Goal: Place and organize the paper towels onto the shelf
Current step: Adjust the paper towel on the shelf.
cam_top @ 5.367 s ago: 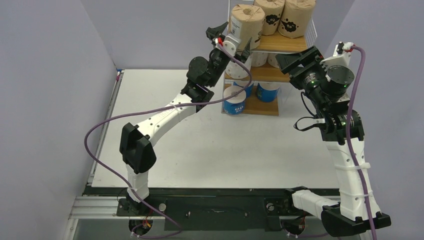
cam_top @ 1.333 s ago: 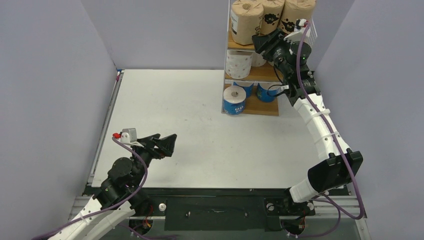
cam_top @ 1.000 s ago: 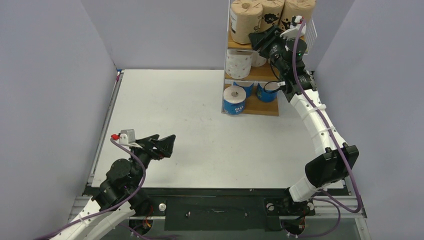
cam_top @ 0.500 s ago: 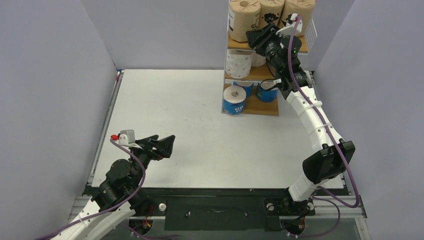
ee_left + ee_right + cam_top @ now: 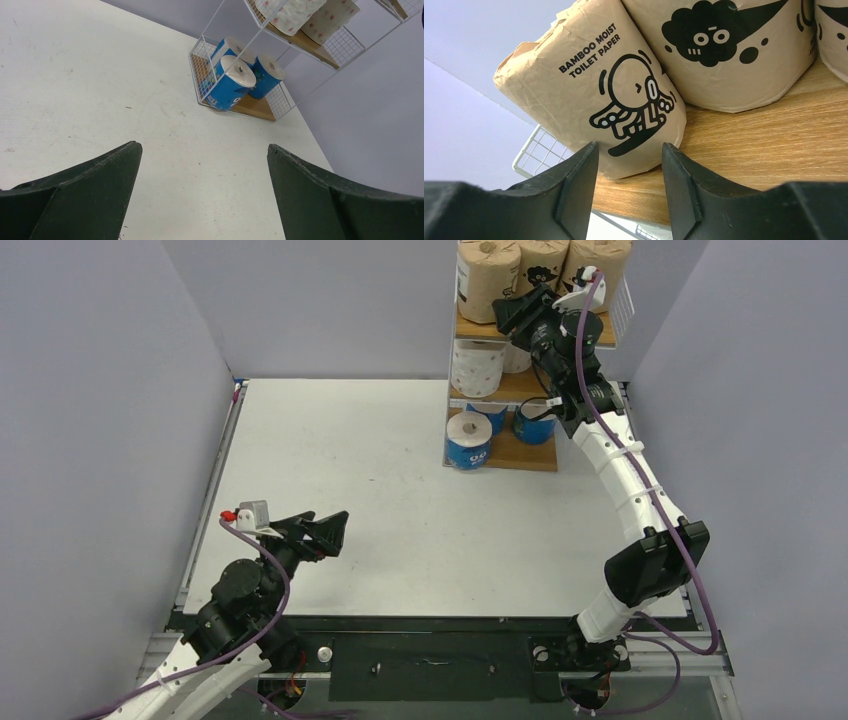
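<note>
Shelf update: the tall three-tier shelf with a white wire frame and light wooden boards [image 5: 522,453] stands at about 1 o'clock on the pale grey desk [image 5: 350,460], and every roll I can spot is on it. Top board holds three brown paper-wrapped rolls with black cartoon marks [image 5: 483,282], upright in a row. Middle board has the white rolls with pinkish dots [image 5: 475,367]. I can only make out two for sure, since the right arm [image 5: 620,455] covers the rest of that tier. Bottom board has three blue-and-white rolls [image 5: 233,81]: one at the 8 o'clock corner, right up against the wire, and the other two just beside it toward 3 o'clock.

Right hand [image 5: 629,150] is up at the top tier, aimed at the end brown roll printed BAMBOO MOIST TOILET PAPER [image 5: 609,90], which is at 9 o'clock in the row. Fingers are partway apart and gripping nothing. The tips sit low in front of that roll's bottom edge, and I can't tell from the wrist view whether they touch it. That roll touches its neighbour with the black cloud face [image 5: 719,50] on the 3 o'clock side.

Left hand [image 5: 325,530] is way off at 7 o'clock, near the desk's front edge, spread wide, holding nothing, pointed roughly toward the shelf.
</note>
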